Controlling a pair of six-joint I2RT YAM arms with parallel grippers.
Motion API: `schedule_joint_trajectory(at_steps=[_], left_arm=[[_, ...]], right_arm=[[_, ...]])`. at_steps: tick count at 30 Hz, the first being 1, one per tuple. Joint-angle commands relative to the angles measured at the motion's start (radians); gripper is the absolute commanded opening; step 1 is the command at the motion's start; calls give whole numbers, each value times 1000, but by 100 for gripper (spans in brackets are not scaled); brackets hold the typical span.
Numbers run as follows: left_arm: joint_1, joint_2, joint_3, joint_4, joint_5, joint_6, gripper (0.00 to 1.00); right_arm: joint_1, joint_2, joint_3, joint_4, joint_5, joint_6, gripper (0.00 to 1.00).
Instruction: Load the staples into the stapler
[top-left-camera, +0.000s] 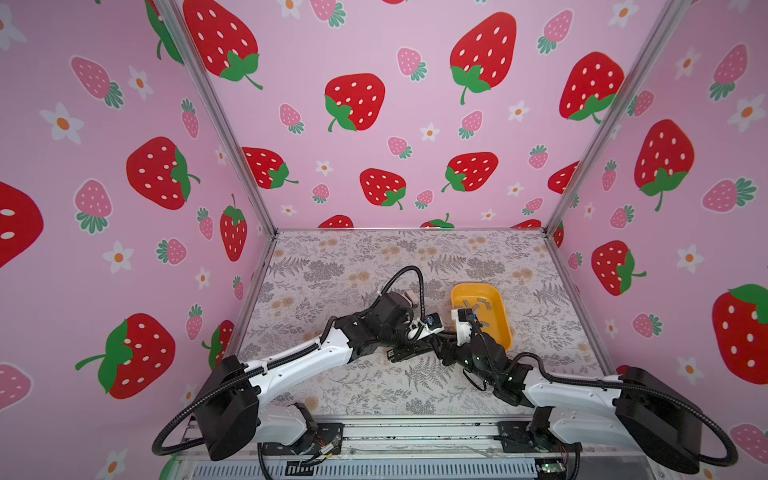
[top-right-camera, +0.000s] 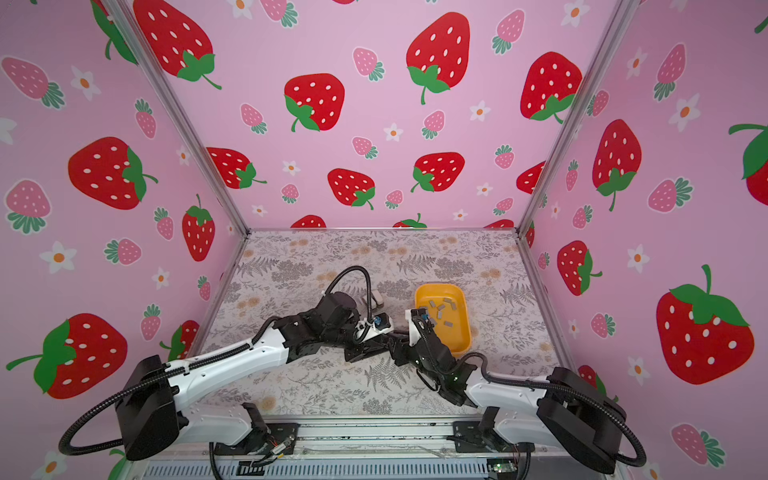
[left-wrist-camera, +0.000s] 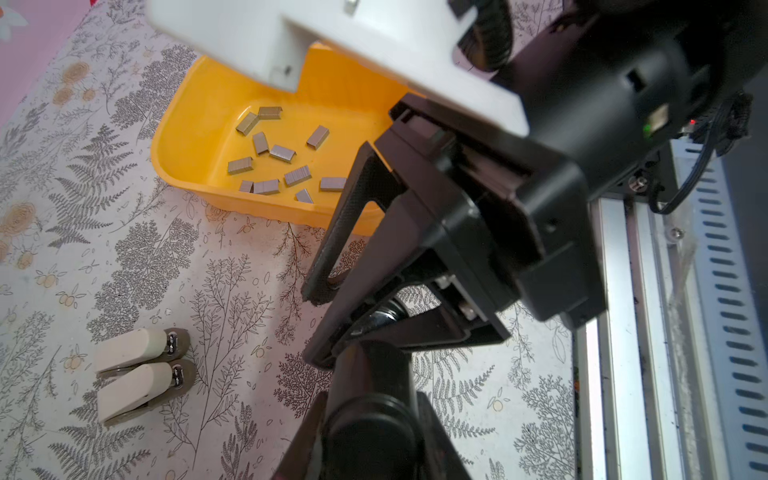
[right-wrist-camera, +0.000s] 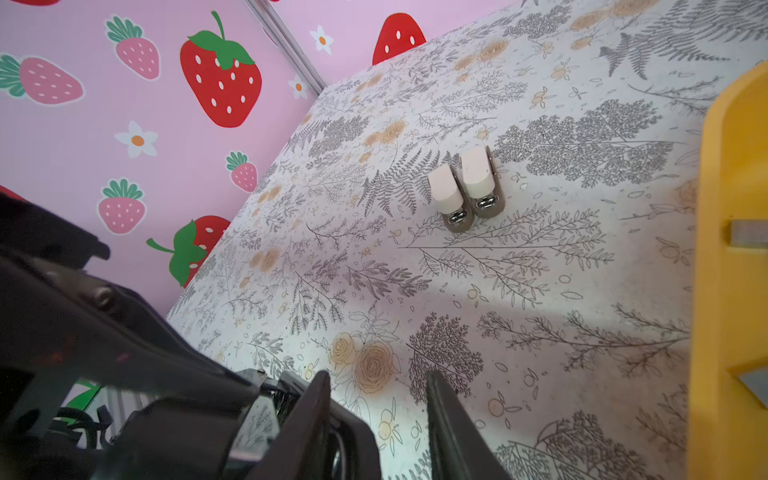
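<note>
Your left gripper (left-wrist-camera: 370, 419) is clamped on the black stapler (left-wrist-camera: 415, 332). The right gripper (right-wrist-camera: 376, 382) sits beside it, jaws narrowly apart and empty. Staples (left-wrist-camera: 274, 158) are all in the yellow tray (left-wrist-camera: 187, 124). Risk: an off-centre right pinch twists the stapler loose.

Probably a lab booth: aluminium frame (top-left-camera: 222, 124), printed strawberry walls (top-left-camera: 415, 41).

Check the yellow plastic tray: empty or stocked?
Stocked: about a dozen small flat grey metal staple strips lie scattered loose on the floor of the yellow plastic tray.
</note>
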Motion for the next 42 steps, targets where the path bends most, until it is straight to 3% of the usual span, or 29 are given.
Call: schedule_joint_trajectory(at_steps=[1,17,26,42], left_arm=[[-3,-57,33,52,79,29,0],[20,-76,-3,75,93,62,0],[62,-163,-55,98,146,59,0],[144,-304,-160,126,198,70,0]], right_arm=[[-2,43,-12,-50,74,15,39],[-2,158,-57,43,124,50,25],[-2,193,-101,104,144,85,0],[-2,404,-92,199,195,142,0]])
